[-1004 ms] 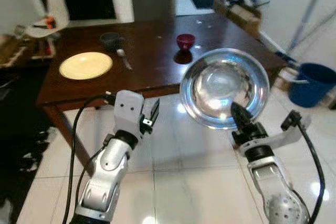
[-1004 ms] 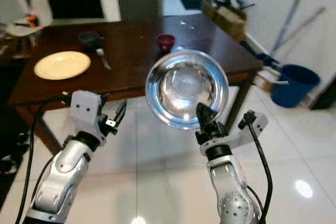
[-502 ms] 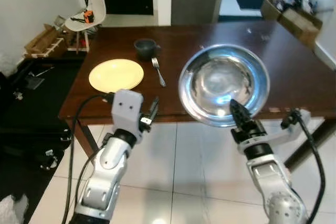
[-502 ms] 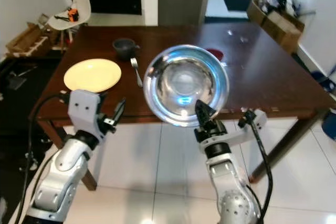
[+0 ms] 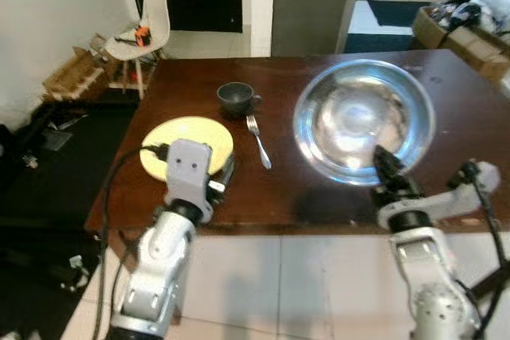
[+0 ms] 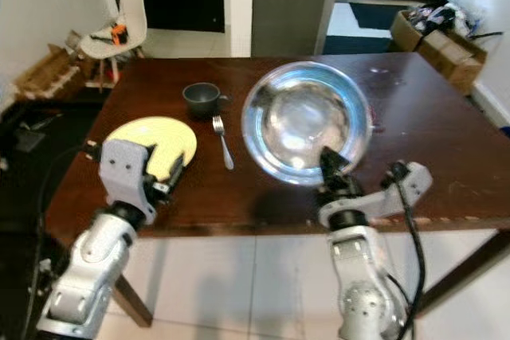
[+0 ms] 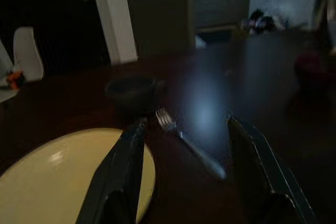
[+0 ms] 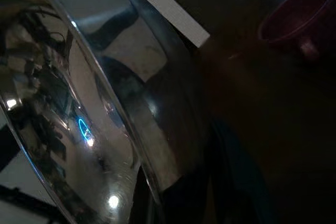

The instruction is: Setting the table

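Steel bowl (image 5: pixel 362 119): being held up above the dark wooden table (image 5: pixel 319 197), tilted so its shiny inside is facing the head camera; it is sitting over the table's middle-right part, and in the right wrist view its curved wall (image 8: pixel 105 108) is reflecting the room.
Right gripper (image 5: pixel 387 171): reaching up from the near edge of the table, its black fingers clamping the bowl's near rim.
Left gripper (image 5: pixel 224 177): hovering at the near-left edge of the table, just beside the yellow plate; its two fingers (image 7: pixel 123 171) are standing well apart with nothing between them.
Yellow plate (image 5: pixel 190 136): lying flat on the left part of the table, partly hidden by the left wrist housing.
Fork (image 5: pixel 259 140): lying on the table between the plate and the bowl, tines pointing toward the far side.
Dark cup (image 5: pixel 237 98): standing upright beyond the plate and fork.
Red cup (image 8: pixel 299 19): showing past the bowl in the right wrist view, resting on the table.
White chair (image 5: pixel 143 25): standing beyond the table's far-left corner, with something orange on its seat.
Cardboard boxes (image 6: pixel 442 33): sitting on the floor at the far right.
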